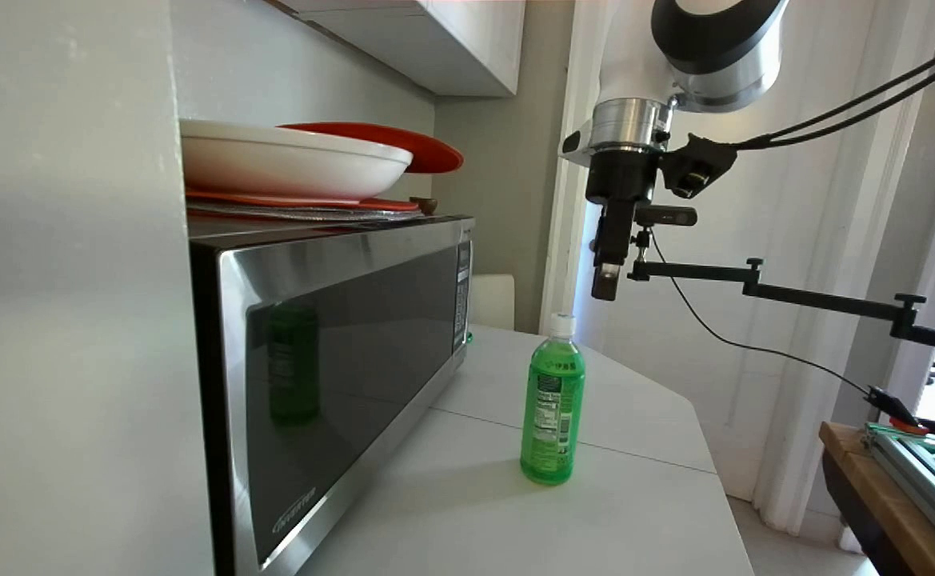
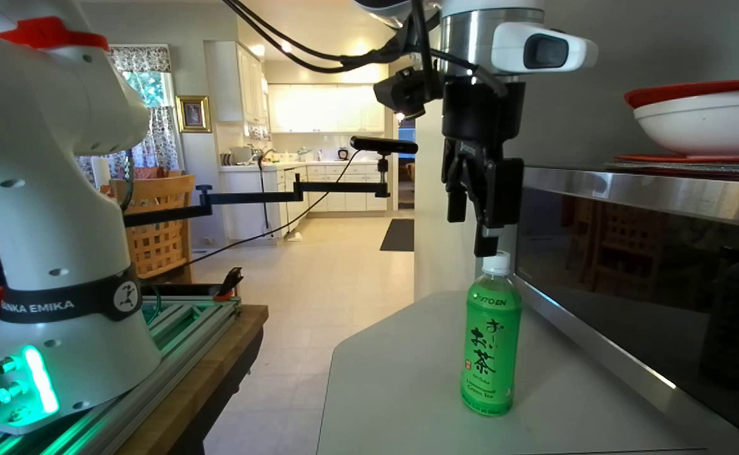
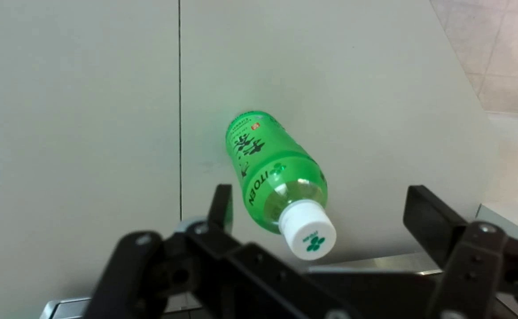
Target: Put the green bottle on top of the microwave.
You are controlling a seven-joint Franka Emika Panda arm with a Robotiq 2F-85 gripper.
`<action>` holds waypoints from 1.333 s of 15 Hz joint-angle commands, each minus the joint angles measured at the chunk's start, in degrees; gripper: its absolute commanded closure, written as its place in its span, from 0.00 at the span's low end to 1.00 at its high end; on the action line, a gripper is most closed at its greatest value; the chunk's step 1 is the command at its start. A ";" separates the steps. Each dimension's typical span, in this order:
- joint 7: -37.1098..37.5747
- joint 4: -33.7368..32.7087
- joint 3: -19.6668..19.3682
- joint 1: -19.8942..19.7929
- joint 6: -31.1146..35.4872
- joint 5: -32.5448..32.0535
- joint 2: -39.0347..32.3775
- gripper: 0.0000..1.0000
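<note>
In an exterior view, from left: boxy silver-and-black metal microwave (image 1: 355, 352); slim green plastic bottle (image 1: 553, 416), upright on the flat white bench (image 1: 643, 520), apart, presumably for gripping room; above, the black two-fingered metal hand (image 1: 606, 282), spread and empty, likely to straddle it.

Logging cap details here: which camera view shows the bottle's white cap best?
The wrist view: the white cap shows large, its printed top visible. Both exterior views show it smaller, from the side.
</note>
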State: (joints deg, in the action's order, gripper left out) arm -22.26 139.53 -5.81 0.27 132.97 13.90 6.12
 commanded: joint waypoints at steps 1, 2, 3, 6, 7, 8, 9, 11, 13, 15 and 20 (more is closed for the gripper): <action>0.08 -0.13 0.58 -0.51 -0.17 -0.01 0.03 0.00; 0.09 -0.13 0.58 -0.53 -0.17 -0.03 0.03 0.00; -0.55 0.02 0.41 -0.70 0.48 -0.26 0.12 0.00; -0.79 -1.39 0.61 -0.66 3.03 -0.32 -2.39 0.00; -0.85 -1.85 0.84 -0.44 4.05 -0.06 -3.38 0.00; -1.02 -2.16 1.18 -0.26 4.99 0.27 -4.18 0.00; -1.07 -2.72 1.67 -0.15 5.59 0.48 -5.21 0.00; -0.66 -3.68 2.77 -0.10 6.45 0.14 -7.03 0.00; -0.22 -4.57 3.82 -0.22 7.06 -0.55 -8.35 0.00; -0.02 -5.38 4.48 -0.42 7.26 -1.10 -9.17 0.26; 0.46 -6.05 4.59 -0.83 7.91 -2.41 -9.75 0.67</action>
State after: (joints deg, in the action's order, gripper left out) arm -22.34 134.43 -1.67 0.19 140.80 13.32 -2.84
